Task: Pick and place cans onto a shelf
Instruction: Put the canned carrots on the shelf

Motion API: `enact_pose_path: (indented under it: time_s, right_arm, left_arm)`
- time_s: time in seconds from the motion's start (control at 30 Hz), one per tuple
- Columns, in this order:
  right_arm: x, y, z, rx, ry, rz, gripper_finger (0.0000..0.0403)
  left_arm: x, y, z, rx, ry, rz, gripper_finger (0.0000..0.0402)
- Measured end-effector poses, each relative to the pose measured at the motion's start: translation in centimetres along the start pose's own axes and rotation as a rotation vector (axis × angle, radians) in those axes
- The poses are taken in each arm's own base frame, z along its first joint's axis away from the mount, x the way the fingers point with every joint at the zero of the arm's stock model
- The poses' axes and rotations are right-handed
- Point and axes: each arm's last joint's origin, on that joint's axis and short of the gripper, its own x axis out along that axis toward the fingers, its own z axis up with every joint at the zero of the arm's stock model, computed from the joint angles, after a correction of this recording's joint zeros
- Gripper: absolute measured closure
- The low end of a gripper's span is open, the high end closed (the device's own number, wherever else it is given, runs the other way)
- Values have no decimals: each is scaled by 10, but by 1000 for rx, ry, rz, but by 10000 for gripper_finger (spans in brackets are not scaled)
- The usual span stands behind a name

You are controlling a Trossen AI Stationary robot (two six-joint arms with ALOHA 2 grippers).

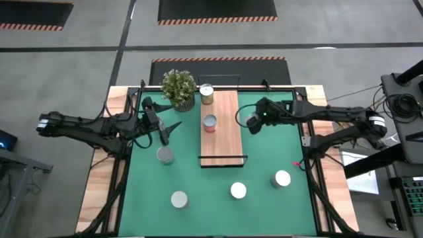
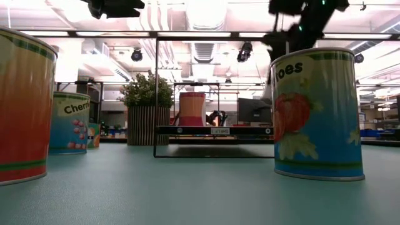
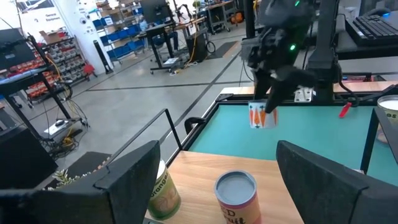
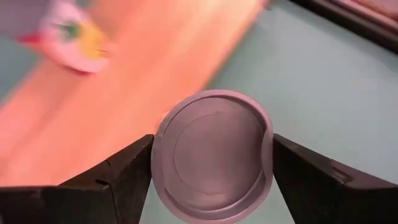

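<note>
Seen from straight above: wooden shelf (image 1: 219, 127) at the middle of a green mat (image 1: 264, 158). Two cans on the shelf: gold-sided one (image 1: 207, 94) at its far end, red-sided one (image 1: 209, 123) mid-board. Potted plant (image 1: 179, 88) just left of the far end. Right gripper (image 1: 252, 121) just right of the shelf, clamping a can (image 1: 251, 120). Left gripper (image 1: 165, 134) left of the shelf, fingers spread, above a grey can (image 1: 164, 155). Three more cans in front of the shelf.

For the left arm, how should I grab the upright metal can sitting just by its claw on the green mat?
Grip the silver-topped metal can across its round sides, descending from straight above. It stands upright with open mat around it, and the left claw is open beside it.
</note>
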Motion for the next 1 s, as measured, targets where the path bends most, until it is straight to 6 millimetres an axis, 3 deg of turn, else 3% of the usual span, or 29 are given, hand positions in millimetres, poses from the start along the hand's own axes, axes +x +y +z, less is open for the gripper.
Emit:
enact_pose_path:
  time_s: [0.27,0.57,1.0]
  right_arm:
    - [-1,50,7,-280,-41,121,120]
    - [29,96,21,-520,39,174,119]
    - [68,121,26,-611,136,194,119]
  left_arm:
    - [0,0,0,0,0,0,100]
    - [0,0,0,-4,-5,1,100]
    - [0,0,-2,-1,11,-2,100]
